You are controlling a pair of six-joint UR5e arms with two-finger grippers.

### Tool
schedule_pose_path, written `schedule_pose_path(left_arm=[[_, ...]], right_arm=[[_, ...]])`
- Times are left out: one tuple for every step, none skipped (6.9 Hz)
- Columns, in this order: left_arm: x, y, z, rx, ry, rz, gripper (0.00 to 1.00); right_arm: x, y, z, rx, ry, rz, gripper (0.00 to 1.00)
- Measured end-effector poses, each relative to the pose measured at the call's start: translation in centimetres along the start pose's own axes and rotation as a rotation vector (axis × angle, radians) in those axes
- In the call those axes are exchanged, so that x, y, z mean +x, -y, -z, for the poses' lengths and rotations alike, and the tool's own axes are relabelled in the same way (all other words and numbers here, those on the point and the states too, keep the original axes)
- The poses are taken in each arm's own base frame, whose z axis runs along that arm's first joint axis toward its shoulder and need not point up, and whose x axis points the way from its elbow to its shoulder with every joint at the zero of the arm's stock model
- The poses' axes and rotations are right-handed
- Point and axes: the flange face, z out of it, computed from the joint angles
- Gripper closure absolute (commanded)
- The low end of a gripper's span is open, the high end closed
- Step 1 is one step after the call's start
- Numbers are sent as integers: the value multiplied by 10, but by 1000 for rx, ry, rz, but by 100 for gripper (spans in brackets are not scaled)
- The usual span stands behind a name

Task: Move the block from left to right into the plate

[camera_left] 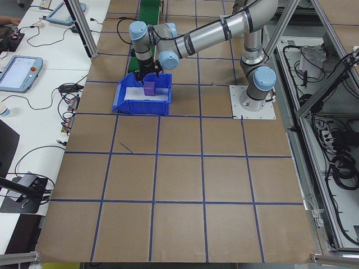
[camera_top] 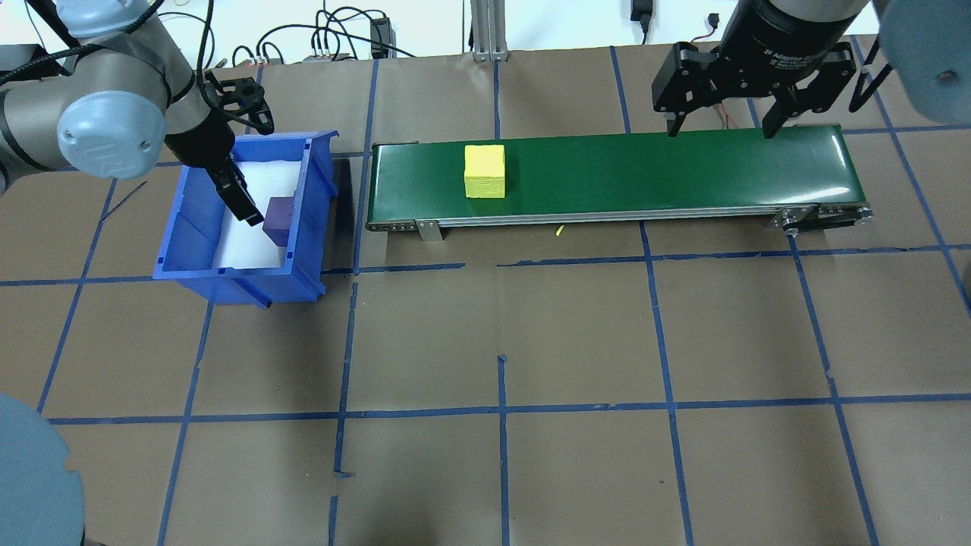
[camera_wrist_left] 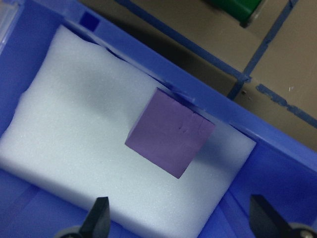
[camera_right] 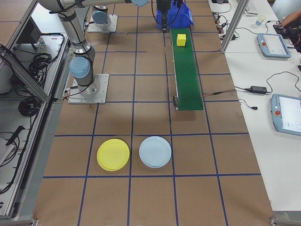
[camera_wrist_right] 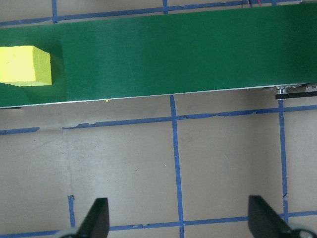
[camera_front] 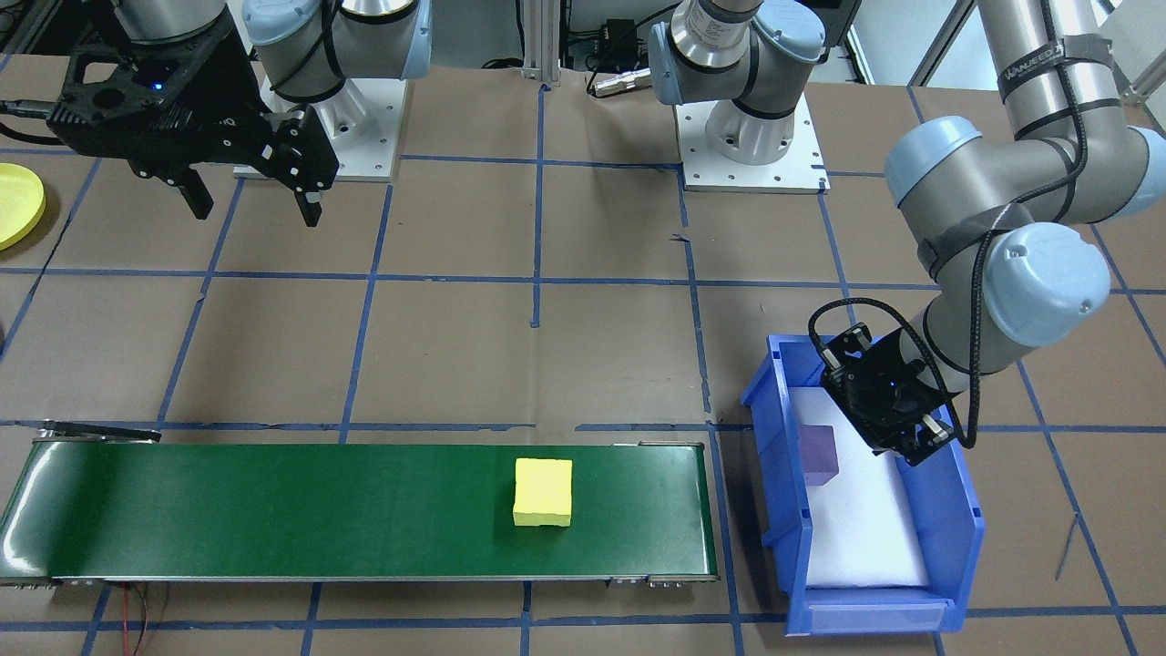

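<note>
My left gripper (camera_wrist_left: 178, 223): jaws spread, empty, hanging over purple block (camera_wrist_left: 171, 137) on white foam in blue bin (camera_top: 193, 227). My right gripper (camera_top: 717, 121): jaws spread, empty, above bare table beside green conveyor (camera_top: 645, 171). Yellow block (camera_top: 485, 171) rides belt near bin end. Yellow plate (camera_right: 113, 154) well apart, bare. Judgement: transfer begun, nothing delivered.

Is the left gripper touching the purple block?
Apart. The left wrist view shows the open gripper short of the block, with white foam between them.
</note>
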Motion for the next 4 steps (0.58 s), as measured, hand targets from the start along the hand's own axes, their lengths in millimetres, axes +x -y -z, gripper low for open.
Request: schedule_pose_path(left_arm=[[-4, 2, -12, 7, 8, -72, 0], [-10, 5, -24, 15, 14, -151, 0], [-15, 8, -37, 27, 12, -210, 0], [-18, 11, -48, 43, 10, -242, 0]], right_arm=[[0, 0, 0, 0, 0, 0, 0], [0, 0, 0, 0, 0, 0, 0], [0, 0, 0, -1, 0, -1, 0], [0, 0, -1, -1, 1, -1, 0]])
